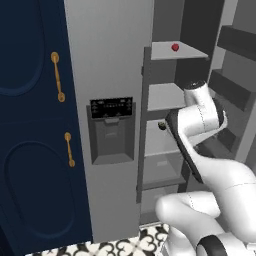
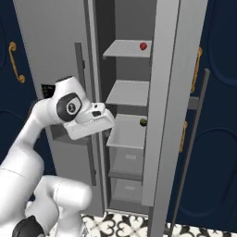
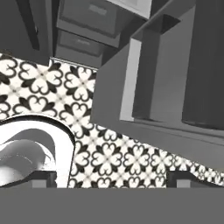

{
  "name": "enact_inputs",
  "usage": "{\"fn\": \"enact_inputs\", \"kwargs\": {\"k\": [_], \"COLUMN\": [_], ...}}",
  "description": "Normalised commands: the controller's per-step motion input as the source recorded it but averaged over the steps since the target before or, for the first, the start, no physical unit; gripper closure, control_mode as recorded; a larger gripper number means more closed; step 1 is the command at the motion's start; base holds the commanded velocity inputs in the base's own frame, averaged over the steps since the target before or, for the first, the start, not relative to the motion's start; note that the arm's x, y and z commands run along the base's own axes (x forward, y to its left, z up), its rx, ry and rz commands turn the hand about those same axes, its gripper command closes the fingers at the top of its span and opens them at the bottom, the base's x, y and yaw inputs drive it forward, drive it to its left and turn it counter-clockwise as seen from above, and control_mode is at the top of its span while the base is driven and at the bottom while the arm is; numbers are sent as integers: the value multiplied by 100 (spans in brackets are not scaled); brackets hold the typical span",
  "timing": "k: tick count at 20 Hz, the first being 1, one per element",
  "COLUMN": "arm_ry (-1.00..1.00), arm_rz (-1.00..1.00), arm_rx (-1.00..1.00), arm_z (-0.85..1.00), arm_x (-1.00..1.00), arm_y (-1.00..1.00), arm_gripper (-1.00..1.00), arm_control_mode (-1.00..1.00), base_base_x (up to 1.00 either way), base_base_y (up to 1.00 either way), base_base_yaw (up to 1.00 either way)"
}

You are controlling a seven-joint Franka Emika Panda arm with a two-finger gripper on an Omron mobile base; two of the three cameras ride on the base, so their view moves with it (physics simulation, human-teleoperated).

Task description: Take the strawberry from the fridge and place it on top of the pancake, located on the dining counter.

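The fridge (image 1: 111, 55) stands with its right door (image 2: 169, 102) swung open. On its top inner shelf (image 2: 125, 48) lies the tiny red strawberry (image 1: 175, 47) (image 2: 143, 46). My hand (image 2: 90, 124) hangs in front of the open compartment at the height of the third shelf, well below and left of the berry. It points down: the hand view looks at the floor. My gripper (image 3: 113, 179) is open, its tips wide apart with nothing between them. The pancake and the dining counter are out of view.
A small dark green-yellow fruit (image 1: 161, 125) (image 2: 143, 122) sits on the third shelf. Drawers (image 2: 127, 162) fill the lower fridge. Door bins (image 3: 166, 87) jut out on the open door. Navy cabinets (image 1: 30, 125) flank the fridge; the floor tile (image 3: 52, 87) is patterned.
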Motion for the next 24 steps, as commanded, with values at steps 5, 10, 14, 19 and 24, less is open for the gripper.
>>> {"fn": "enact_inputs", "kwargs": {"k": [5,10,14,19,24], "arm_ry": [-27,-25,-20,4,9], "arm_rz": [0,-6,-16,-28,-12], "arm_rx": [53,26,11,-6,-3], "arm_z": [0,16,3,4,-17], "arm_x": [-31,-29,-49,-14,-1], "arm_y": [32,19,46,51,5], "arm_gripper": [-100,-100,-100,-100,-100], "arm_control_mode": [-100,-100,-100,-100,-100], "base_base_x": [0,0,0,0,0], "base_base_y": [0,0,0,0,0], "base_base_yaw": [0,0,0,0,0]}}
